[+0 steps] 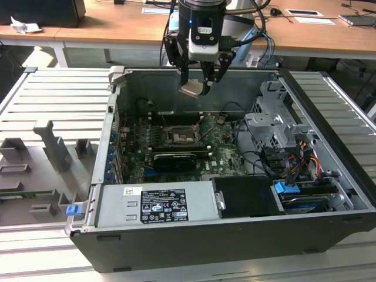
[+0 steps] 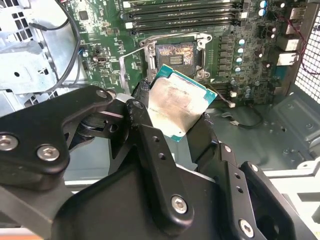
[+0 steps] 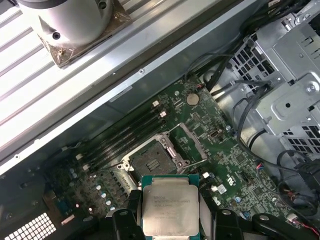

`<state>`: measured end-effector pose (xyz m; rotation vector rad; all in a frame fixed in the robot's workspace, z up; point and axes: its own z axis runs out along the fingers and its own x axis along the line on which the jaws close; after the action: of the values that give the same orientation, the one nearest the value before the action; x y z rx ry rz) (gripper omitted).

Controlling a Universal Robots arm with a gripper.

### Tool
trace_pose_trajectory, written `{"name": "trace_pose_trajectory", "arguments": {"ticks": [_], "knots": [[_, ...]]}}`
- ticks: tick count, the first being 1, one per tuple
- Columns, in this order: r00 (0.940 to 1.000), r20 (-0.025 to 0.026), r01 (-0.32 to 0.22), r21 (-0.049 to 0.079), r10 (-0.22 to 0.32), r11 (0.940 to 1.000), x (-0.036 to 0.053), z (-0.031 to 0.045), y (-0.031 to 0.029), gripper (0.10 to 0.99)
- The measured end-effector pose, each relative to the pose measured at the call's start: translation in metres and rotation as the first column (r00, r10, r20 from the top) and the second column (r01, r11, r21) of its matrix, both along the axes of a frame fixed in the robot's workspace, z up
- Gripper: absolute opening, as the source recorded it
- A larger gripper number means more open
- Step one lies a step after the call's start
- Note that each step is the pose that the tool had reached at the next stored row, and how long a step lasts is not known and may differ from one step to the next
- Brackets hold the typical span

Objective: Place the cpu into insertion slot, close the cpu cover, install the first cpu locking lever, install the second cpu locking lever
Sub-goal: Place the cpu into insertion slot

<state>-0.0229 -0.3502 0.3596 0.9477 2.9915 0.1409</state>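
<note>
Exterior view: cpu (image 1: 191, 89) aloft over open case (image 1: 235, 247)

Clamped by two edges in the gripper (image 1: 195, 88), well above the insertion slot (image 1: 179, 136). Judged light, stiff, thin, slick on its metal top, delicate underneath: best held by the edges, as now. Down below, green board (image 1: 220, 147) crowded with cables (image 1: 258, 158), tight quarters all round.
</note>
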Motion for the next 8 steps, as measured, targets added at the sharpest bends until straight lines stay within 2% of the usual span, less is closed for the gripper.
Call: {"name": "trace_pose_trajectory", "arguments": {"ticks": [8], "knots": [[0.9994,0.0000,0.035,0.000,-0.035,0.9994,0.0000,-0.0004,0.0000,0.541]]}}
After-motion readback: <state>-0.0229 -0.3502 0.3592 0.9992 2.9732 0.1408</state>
